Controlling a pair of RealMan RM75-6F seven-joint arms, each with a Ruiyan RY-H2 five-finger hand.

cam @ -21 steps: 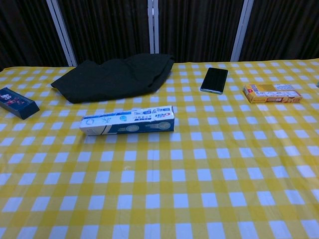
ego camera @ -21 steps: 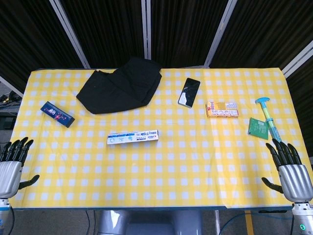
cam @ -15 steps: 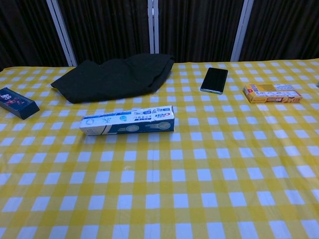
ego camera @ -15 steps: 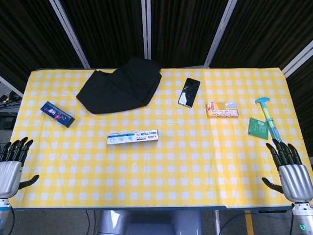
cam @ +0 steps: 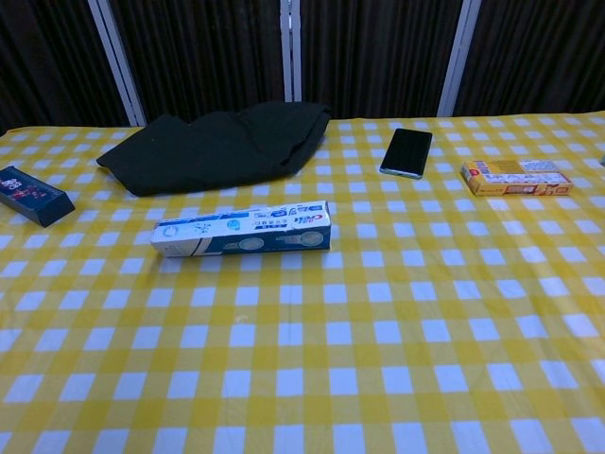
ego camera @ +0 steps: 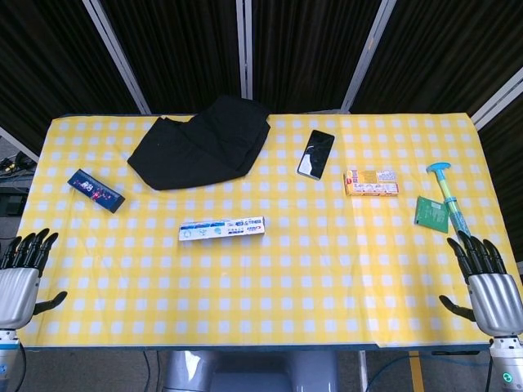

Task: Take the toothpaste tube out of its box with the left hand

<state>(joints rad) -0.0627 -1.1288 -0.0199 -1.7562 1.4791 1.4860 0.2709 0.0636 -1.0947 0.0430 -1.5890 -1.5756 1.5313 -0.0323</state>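
Fingers of left hand (ego camera: 18, 282) spread, holding nothing, at near table edge; right hand (ego camera: 489, 286) likewise (thumbs out sideways). Toothpaste box (ego camera: 222, 229) lies flat on checked tablecloth (ego camera: 270, 286), closed, about level with left fingertips, well off to the right. Tube not visible.

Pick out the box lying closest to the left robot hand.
The dark blue box near the table's left edge; the white-and-blue toothpaste box and yellow box lie farther right.
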